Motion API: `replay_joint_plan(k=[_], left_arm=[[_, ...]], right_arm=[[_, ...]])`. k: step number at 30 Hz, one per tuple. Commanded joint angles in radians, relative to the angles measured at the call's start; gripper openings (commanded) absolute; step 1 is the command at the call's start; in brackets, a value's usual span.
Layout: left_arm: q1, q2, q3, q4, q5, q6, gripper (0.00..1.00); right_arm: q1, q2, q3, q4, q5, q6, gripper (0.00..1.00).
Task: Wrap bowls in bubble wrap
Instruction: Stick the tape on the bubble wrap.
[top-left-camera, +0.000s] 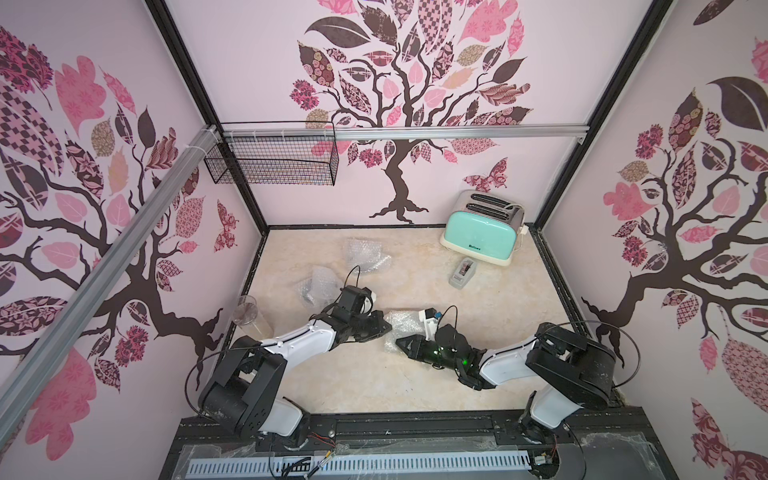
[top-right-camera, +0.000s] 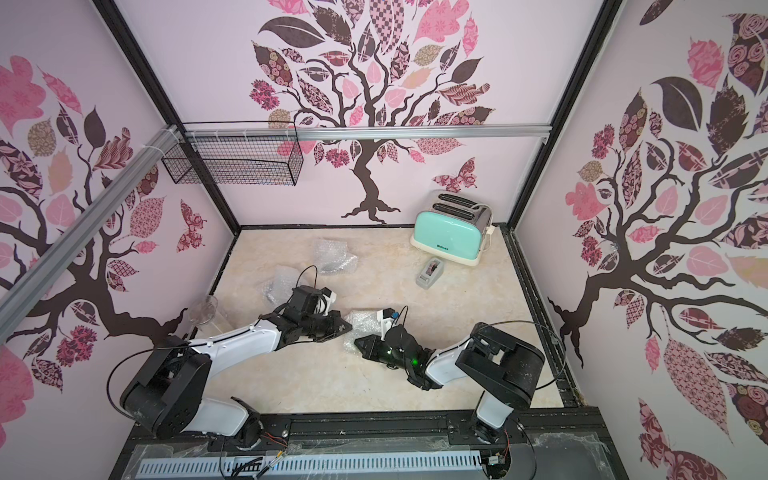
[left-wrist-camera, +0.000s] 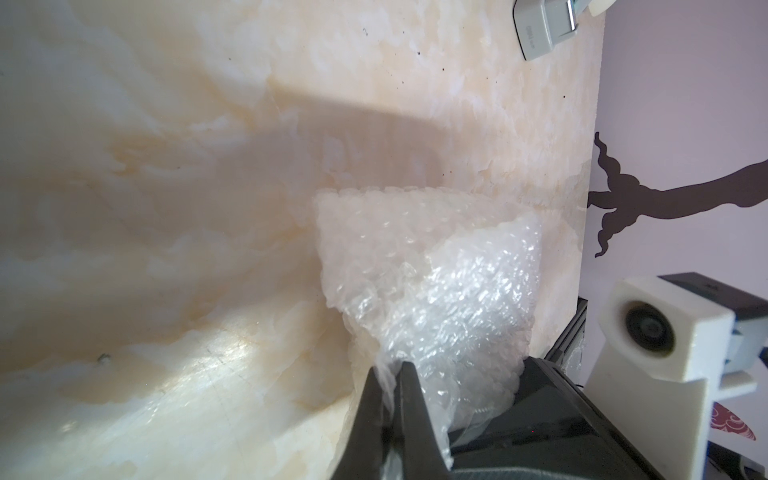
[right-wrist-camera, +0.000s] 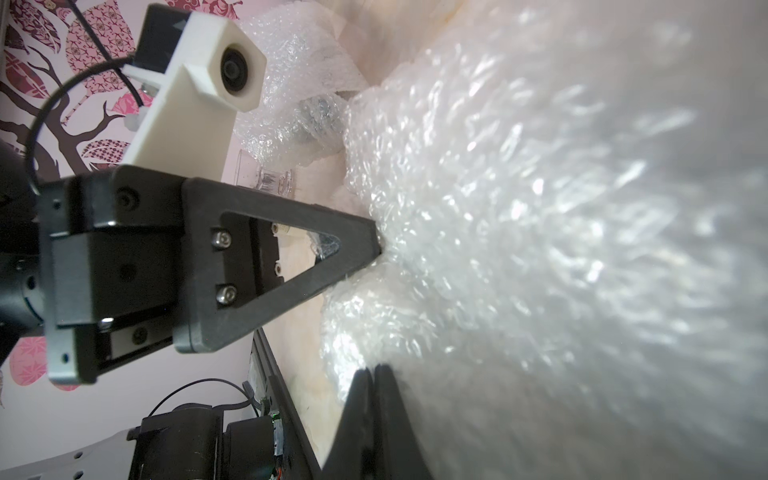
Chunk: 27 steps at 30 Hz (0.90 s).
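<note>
Pinching: left gripper (left-wrist-camera: 392, 370) and right gripper (right-wrist-camera: 374, 372) each held wrap (left-wrist-camera: 436, 270) between closed fingers.
Wrap: likely needed gentle, even tension.

2 top views: overhead, whole table (top-left-camera: 374, 386) | 2 wrist views: close, bubble wrap (left-wrist-camera: 436, 270)

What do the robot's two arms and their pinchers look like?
Both the left arm and right arm have smooth white shells joined by chunky black joints. Thin black cables loop off them. The left gripper and right gripper are black, pointy triangles. A white boxy camera sits on each wrist, and little green lights glow on the right arm.
</note>
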Motion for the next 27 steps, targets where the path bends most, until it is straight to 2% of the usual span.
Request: replay_joint_plan(k=[1,7,27], left_arm=[[-0.01,0.014,-0.007,0.014,0.005,0.017,0.0],[-0.011,0.014,-0.008,0.013,0.006,0.017,0.0],[-0.013,0.021,-0.004,0.016,0.007,0.018,0.0]], right_arm=[[0.006,0.001,-0.014,-0.047,0.023,0.0,0.07],[0.006,-0.003,-0.011,-0.062,0.018,-0.01,0.21],[0.006,-0.059,-0.001,-0.123,0.005,0.0,0.44]])
